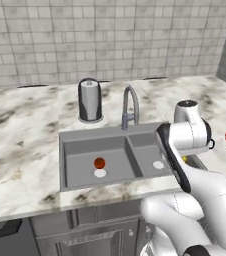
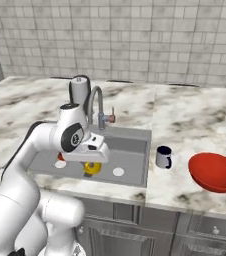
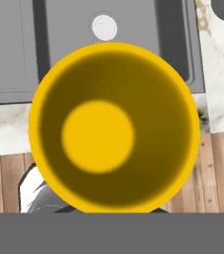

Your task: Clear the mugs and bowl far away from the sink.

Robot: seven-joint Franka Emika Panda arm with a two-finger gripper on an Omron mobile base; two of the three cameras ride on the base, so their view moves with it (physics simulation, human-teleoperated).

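I've got the end effector [image 2: 91,161] clamped on the yellow mug [image 3: 115,129], above the sink's [image 2: 130,150] front edge. Grey mug [image 2: 163,156] and red bowl [image 2: 215,172] sit at three o'clock on the tabletop [image 2: 195,120]; my fingertips are hidden.

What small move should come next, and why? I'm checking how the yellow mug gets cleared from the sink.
Probably carry the yellow mug sideways toward the counter where the grey mug and red bowl stand. The gripper looks shut on it, holding it above the sink, near the front edge, so it is lifted but not yet away from the basin.
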